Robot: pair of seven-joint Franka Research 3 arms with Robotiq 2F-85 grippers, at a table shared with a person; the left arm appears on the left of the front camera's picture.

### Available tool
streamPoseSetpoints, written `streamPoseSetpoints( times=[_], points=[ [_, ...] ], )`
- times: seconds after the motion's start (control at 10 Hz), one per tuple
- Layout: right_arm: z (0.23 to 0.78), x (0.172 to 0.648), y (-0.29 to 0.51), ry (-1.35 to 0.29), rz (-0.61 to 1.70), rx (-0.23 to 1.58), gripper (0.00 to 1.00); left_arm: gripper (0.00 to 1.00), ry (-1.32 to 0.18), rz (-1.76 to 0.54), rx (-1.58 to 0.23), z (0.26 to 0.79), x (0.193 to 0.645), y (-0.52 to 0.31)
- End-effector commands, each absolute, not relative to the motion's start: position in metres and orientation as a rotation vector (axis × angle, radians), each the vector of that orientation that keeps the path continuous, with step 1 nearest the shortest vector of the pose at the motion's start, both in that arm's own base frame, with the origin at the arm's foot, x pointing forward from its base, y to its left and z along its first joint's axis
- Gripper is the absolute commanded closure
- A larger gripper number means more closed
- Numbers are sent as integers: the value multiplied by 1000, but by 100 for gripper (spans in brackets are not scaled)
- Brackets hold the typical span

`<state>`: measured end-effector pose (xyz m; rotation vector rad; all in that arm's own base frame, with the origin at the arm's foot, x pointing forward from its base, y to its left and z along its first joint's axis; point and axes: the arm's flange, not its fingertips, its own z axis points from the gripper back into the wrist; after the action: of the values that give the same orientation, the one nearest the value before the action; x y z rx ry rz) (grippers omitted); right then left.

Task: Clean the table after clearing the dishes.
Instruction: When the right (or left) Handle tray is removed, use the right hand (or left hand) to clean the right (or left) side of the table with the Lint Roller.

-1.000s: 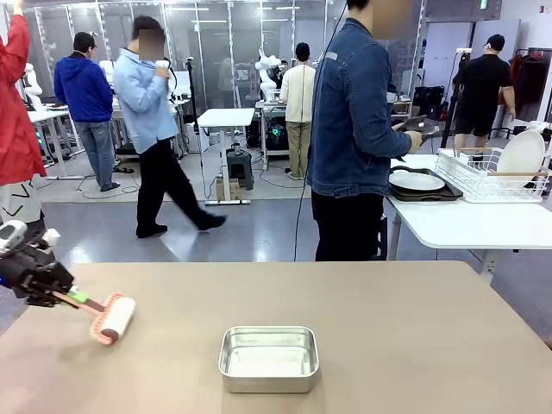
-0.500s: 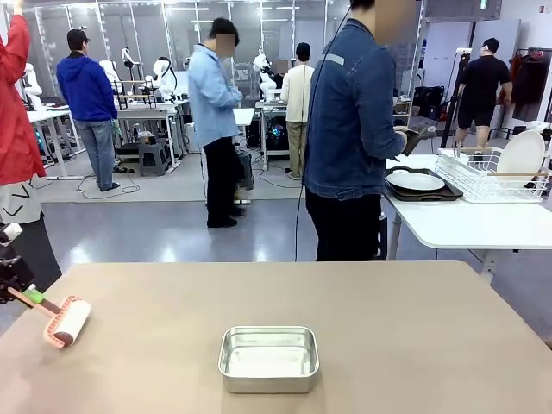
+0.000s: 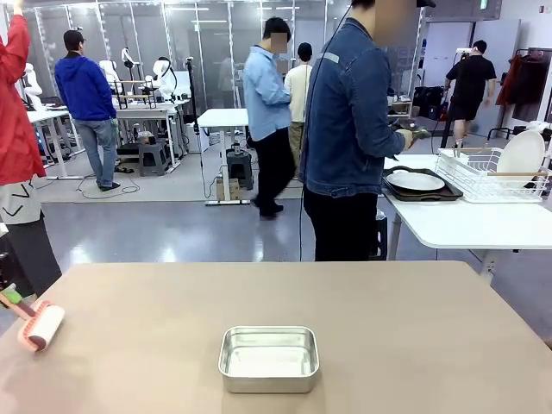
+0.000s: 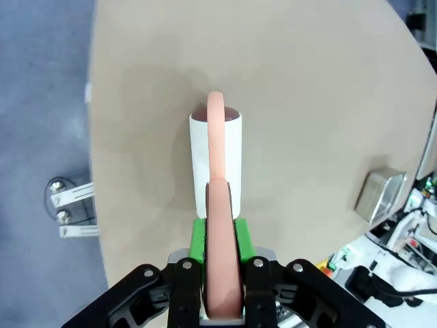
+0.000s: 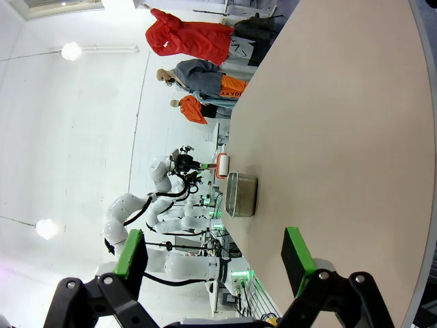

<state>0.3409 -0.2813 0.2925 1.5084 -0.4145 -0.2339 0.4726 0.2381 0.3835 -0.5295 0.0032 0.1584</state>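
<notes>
- Left claw [image 4: 220,290] clamped tight on the pink handle of a lint roller [image 3: 40,327]; white roll lies at the far-left edge of the beige worktop [image 3: 388,328].
- Steel pan [image 3: 268,358] sits on the worktop, near-centre.
- Person in a denim jacket [image 3: 349,129] stands behind the worktop, turned to the white side table [image 3: 470,226].
- Dishes [image 3: 417,182] rest there on a dark tray, beside a wire rack [image 3: 492,172].
- Right claw [image 5: 215,263] wide, holding nothing, above the worktop.

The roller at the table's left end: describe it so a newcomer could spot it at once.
Start at the big beige table and follow its surface to the robot's-left edge. There the left gripper is shut on a lint roller with a salmon-pink handle and white drum, unlike the steel pan mid-table.
</notes>
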Motion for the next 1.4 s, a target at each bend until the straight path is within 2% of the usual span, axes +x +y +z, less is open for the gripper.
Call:
streamPoseSetpoints(
  times=[0.0, 0.3, 0.6, 0.7, 0.8, 1.3],
  points=[
    [295, 339, -280, -406, -235, 1499, 0, 79, 38, 176, -473, 407, 445, 238],
    [295, 339, -280, -406, -235, 1499, 0, 79, -43, 110, -444, 458, 426, 214],
    [295, 339, -280, -406, -235, 1499, 0, 79, -76, 69, -305, 527, 397, 165],
    [295, 339, -280, -406, -235, 1499, 0, 79, -23, 45, -290, 540, 391, 148],
    [295, 339, -280, -406, -235, 1499, 0, 79, -81, 59, -368, 516, 412, 184],
    [295, 339, -280, -406, -235, 1499, 0, 79, -81, 59, -368, 516, 412, 184]
  ],
)
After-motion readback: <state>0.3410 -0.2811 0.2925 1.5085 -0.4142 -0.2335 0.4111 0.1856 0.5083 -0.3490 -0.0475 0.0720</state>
